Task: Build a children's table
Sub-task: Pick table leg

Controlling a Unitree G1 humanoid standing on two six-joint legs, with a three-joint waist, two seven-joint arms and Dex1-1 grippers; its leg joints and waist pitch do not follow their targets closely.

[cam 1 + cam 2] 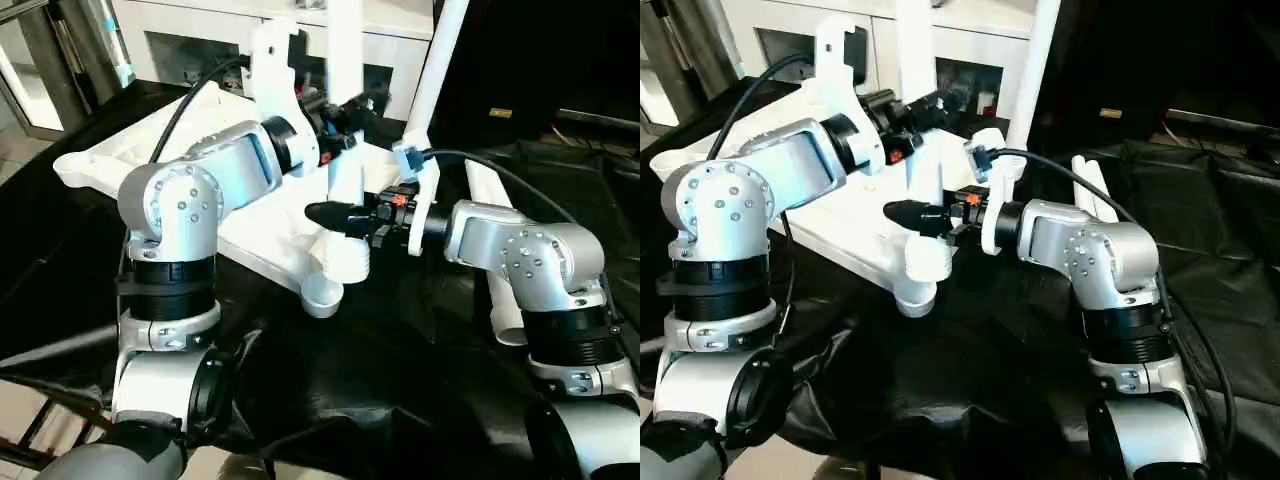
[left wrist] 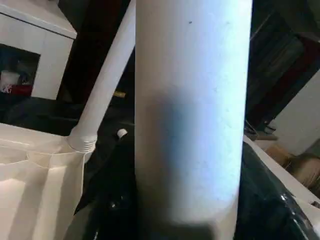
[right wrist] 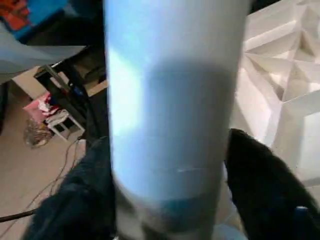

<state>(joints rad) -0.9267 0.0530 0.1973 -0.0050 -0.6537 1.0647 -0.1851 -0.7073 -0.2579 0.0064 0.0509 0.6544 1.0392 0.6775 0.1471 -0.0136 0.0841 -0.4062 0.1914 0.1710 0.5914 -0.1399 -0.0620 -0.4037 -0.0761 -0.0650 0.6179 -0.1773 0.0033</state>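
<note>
The white tabletop [image 1: 250, 235] lies upside down on the black-draped table, its ribbed underside [image 3: 280, 75] facing up. A white leg [image 1: 345, 50] stands upright over the near corner socket [image 1: 322, 295]. My left gripper [image 1: 338, 112] is shut on this leg higher up, and the leg [image 2: 192, 110] runs between its black fingers. My right gripper [image 1: 335, 218] holds the same leg [image 3: 170, 100] lower down, just above the socket, with a finger [image 3: 260, 185] pressed on each side. A second leg [image 1: 440, 60] stands in the far corner socket.
Loose white legs [image 1: 490, 200] lie on the black cloth to the right of the tabletop, beside my right arm. A white cabinet [image 1: 200, 30] stands behind the table. Floor shows at the left edge.
</note>
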